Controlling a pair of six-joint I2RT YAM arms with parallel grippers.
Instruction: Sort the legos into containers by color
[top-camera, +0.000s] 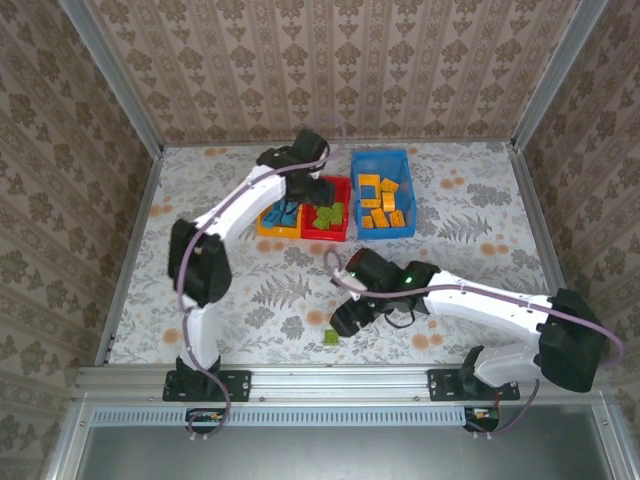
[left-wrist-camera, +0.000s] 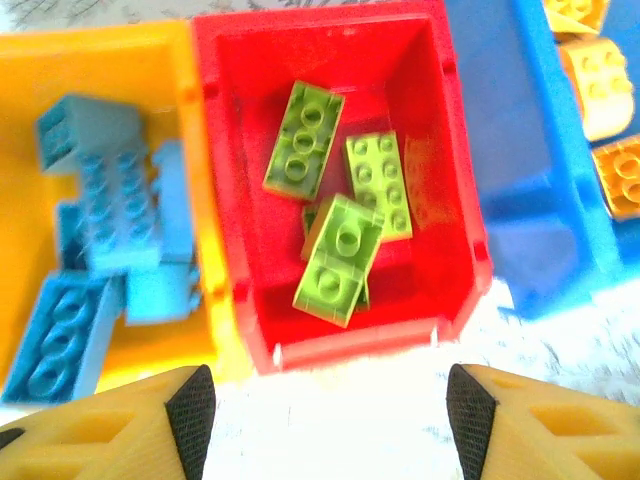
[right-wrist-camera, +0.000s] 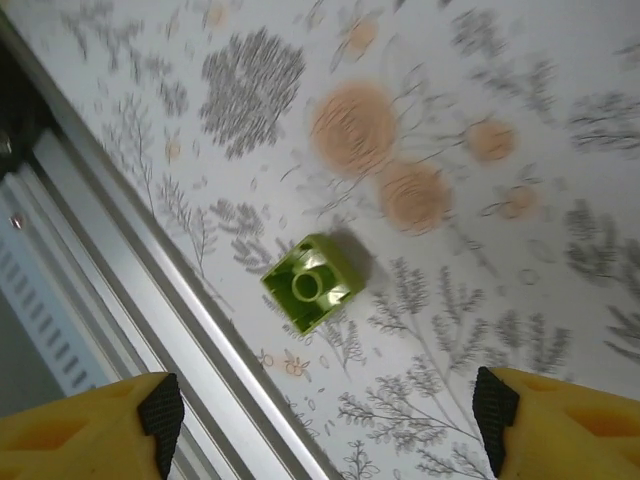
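Observation:
Three bins stand side by side at the back of the table: a yellow-orange bin (top-camera: 270, 228) with blue legos (left-wrist-camera: 110, 200), a red bin (top-camera: 344, 208) with green legos (left-wrist-camera: 340, 258), and a blue bin (top-camera: 382, 162) with orange legos (top-camera: 383, 202). My left gripper (left-wrist-camera: 325, 420) hovers open above the red bin's near wall (left-wrist-camera: 350, 345), nothing between its fingers. A lone green lego (right-wrist-camera: 312, 283) lies upside down on the table close to the front rail (top-camera: 331, 337). My right gripper (right-wrist-camera: 325, 425) is open above it, not touching.
A metal rail (right-wrist-camera: 120, 270) runs along the table's front edge, right beside the lone green brick. Patterned walls close in the table on three sides. The flowered tabletop (top-camera: 480, 230) lies bare to the right of the bins.

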